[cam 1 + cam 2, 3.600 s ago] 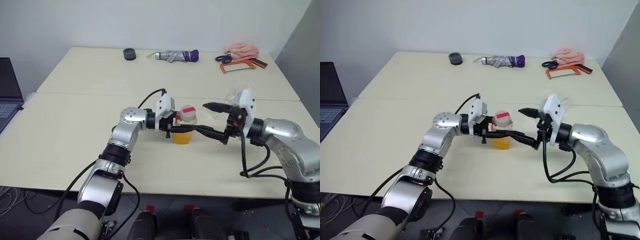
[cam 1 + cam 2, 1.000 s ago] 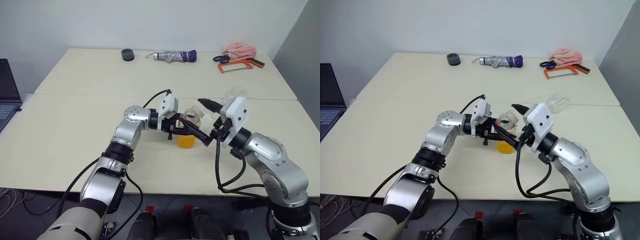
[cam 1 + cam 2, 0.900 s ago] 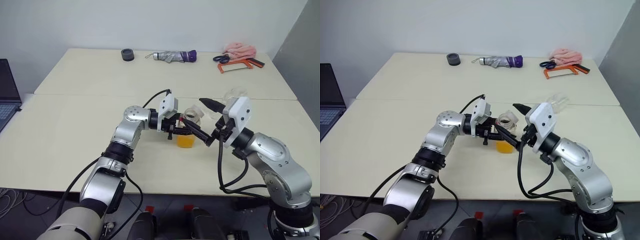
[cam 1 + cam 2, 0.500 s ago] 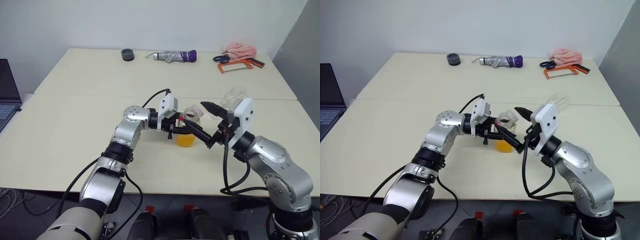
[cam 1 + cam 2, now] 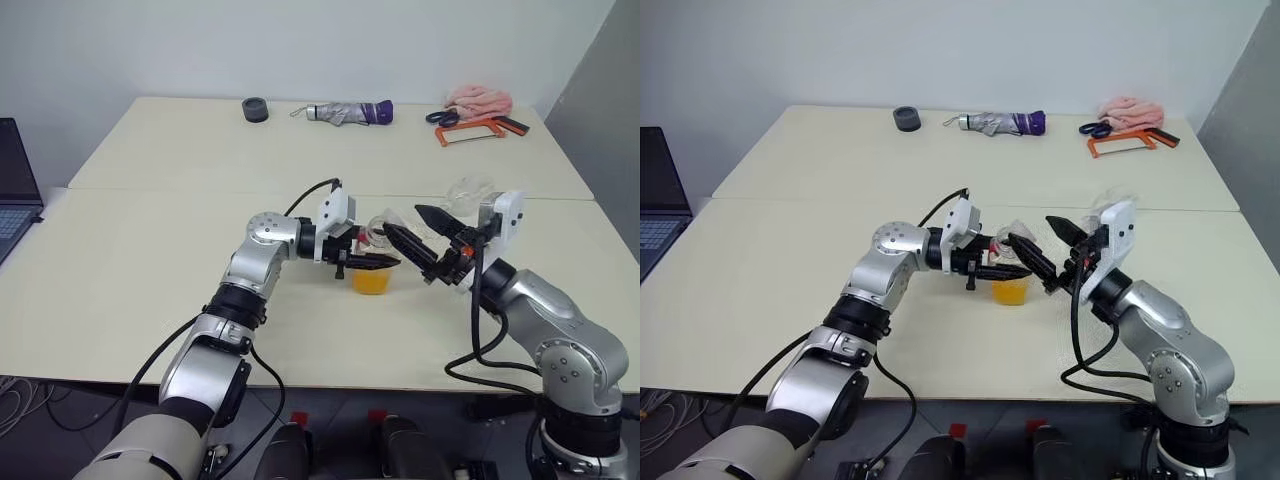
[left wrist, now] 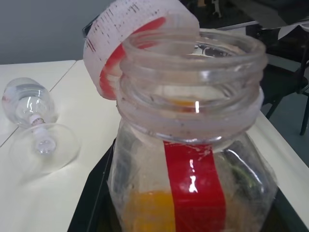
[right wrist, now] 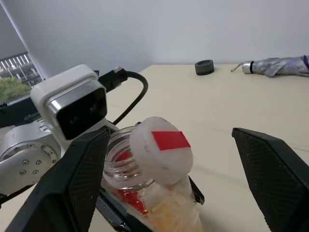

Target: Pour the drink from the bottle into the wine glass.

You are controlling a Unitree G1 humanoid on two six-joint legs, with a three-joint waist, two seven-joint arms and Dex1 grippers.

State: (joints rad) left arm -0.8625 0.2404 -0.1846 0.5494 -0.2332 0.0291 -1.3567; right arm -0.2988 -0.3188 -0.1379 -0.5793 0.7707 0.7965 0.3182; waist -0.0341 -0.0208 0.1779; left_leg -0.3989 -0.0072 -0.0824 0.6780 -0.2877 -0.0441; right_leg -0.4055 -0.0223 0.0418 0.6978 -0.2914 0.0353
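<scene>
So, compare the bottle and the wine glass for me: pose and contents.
The bottle stands upright in the left gripper; the wine glass lies on its side on the table. The bottle holds orange drink; the wine glass is empty. The bottle bears a red strip; the wine glass is plain. Both are clear.

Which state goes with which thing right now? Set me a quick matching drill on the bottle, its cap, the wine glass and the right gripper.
Things:
1. bottle
2. cap
3. wine glass
4. right gripper

States:
A. lying on its side on the table
B. open wide, near the bottle's top
C. clamped in the left gripper, mouth uncovered
D. tipped aside at the bottle's neck

Pairs: 1-C, 2-D, 3-A, 4-B
</scene>
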